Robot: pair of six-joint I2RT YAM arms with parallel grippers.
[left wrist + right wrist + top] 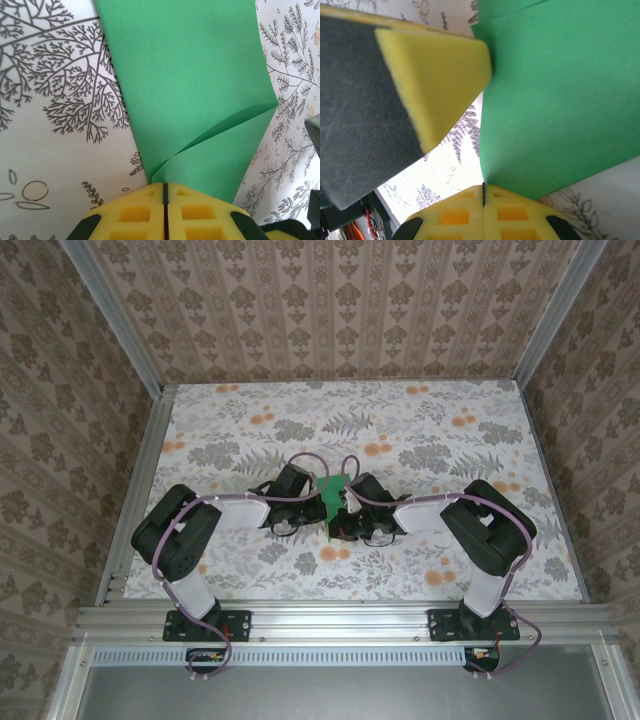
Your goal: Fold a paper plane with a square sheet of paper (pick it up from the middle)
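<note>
L gripper fully closed, pads pinching the folded corner of the green sheet of paper. R gripper also closed tight on the same sheet's edge. Sheet sits btwn both grippers over mid worktop, w/ a diagonal crease.

left arm: black joints, white links | right arm: same | cables: purple | claw pads: yellow, moulded

I see matt, smooth green paper, smooth yellow moulded pads, a matt printed tabletop and brushed metal rails
</note>
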